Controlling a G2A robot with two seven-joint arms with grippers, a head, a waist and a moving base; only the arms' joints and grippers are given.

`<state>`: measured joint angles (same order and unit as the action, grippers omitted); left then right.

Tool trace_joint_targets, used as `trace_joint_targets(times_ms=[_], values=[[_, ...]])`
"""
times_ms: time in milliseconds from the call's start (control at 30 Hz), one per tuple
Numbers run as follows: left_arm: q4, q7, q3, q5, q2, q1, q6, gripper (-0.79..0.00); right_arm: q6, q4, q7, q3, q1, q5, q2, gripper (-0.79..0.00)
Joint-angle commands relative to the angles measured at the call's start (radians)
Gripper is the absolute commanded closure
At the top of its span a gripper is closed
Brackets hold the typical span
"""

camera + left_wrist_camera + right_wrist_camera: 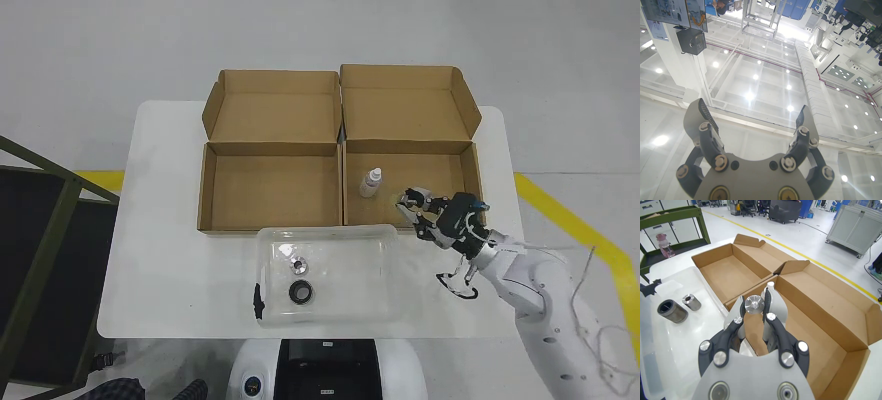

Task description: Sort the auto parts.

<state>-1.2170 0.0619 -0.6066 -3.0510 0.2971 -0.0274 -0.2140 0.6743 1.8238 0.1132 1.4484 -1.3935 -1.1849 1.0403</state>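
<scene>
1. R gripper (413, 206) is clenched on a small silver disc-shaped part (754, 306), one finger on each side of its rim.
2. The gripper w/ the part is over the near half of the right cardboard box (445, 172), just inside its near wall. The part is held well above the box floor.
3. A white bottle (371, 182) stands upright in the same box, left of the gripper and apart from it.
4. The left cardboard box (270, 190) sits touching the right one, side by side at the far side of the white table (165, 250). Both have lids folded back, away from the robot.
5. A clear plastic bin (325, 232) sits on the near side of the boxes, in front of their shared wall.
6. In the bin there's a silver bushing (298, 266) and a dark cylinder (302, 292). Both stand on end, w/ the cylinder just nearer than the bushing.
7. A small black piece (258, 300) is at the bin's left wall.
8. L gripper (753, 108) is released, fingers spread wide w/ nothing between them, pointing up at the ceiling.
</scene>
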Motion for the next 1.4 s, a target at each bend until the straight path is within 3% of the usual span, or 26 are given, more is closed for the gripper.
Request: trace_joint_targets(times_ms=[0, 367, 967, 1100, 1367], values=[[0.0, 0.0, 0.0, 0.0, 0.0, 0.0, 0.0, -0.785, -0.005, -0.017, 0.023, -0.004, 0.011, -0.013, 0.0, 0.0], [0.0, 0.0, 0.0, 0.0, 0.0, 0.0, 0.0, -0.785, -0.034, -0.107, 0.088, -0.069, 0.093, -0.112, 0.004, 0.0], [0.0, 0.0, 0.0, 0.0, 0.0, 0.0, 0.0, -0.785, -0.013, -0.328, 0.167, -0.21, 0.306, -0.113, 0.028, -0.003], [0.0, 0.0, 0.0, 0.0, 0.0, 0.0, 0.0, -0.785, -0.013, -0.361, 0.171, -0.232, 0.332, -0.119, 0.032, -0.043], [0.0, 0.0, 0.0, 0.0, 0.0, 0.0, 0.0, -0.785, -0.014, -0.399, 0.177, -0.267, 0.365, -0.13, 0.039, -0.194]])
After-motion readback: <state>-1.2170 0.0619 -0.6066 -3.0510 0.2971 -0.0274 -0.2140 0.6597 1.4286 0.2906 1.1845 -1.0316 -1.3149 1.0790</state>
